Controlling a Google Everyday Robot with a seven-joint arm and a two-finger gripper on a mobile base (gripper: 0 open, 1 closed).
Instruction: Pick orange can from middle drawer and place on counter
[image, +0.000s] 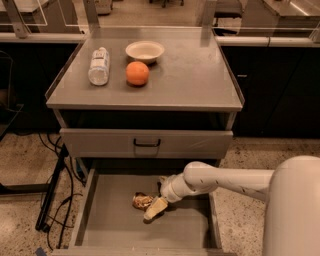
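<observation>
In the open middle drawer (107, 225), the orange can (141, 200), a crinkled foil packet, lies just beside the end effector (155, 208); it is not clamped. Grasping seems in hand; next, a secure hold, then a lift to the counter surface (190, 80).

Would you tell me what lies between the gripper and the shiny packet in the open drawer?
Nothing, in the camera view: the gripper sits inside the drawer right beside the packet, with no object between them; whether they touch is unclear.
</observation>
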